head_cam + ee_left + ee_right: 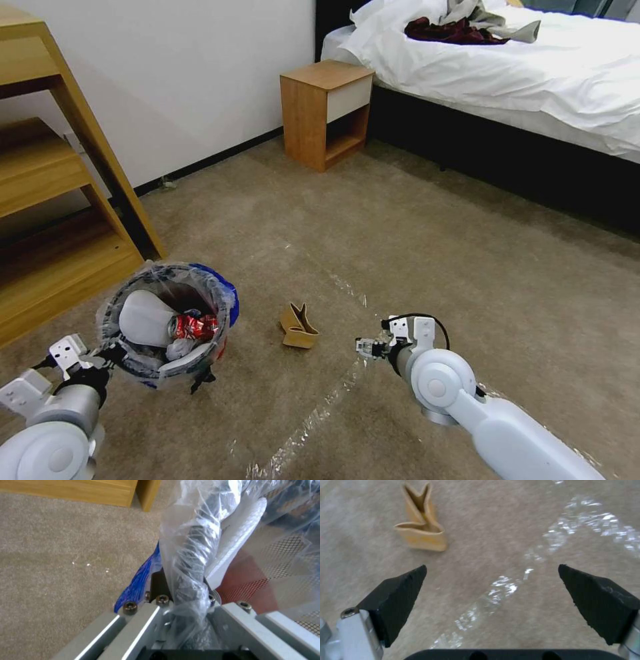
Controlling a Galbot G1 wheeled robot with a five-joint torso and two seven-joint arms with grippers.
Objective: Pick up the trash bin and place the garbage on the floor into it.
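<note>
Head view: the left gripper [127, 360] is gripping the near rim of the trash bin [167, 320], litter lying inside; the cardboard scrap [298, 327] is lying on the floor [413, 240] between bin and right gripper [365, 347].
Left wrist view: jaws are pinching the bagged rim [190, 575].
Right wrist view: fingers [396, 597] are standing spread wide, near the scrap [420, 530].

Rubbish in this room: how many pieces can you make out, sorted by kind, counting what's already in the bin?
Cardboard scrap on the carpet: 1
Red soda can in the trash bin: 1
White slippers in the bin: 2
Crumpled whitish wad in the bin: 1
Total: at least 5
</note>
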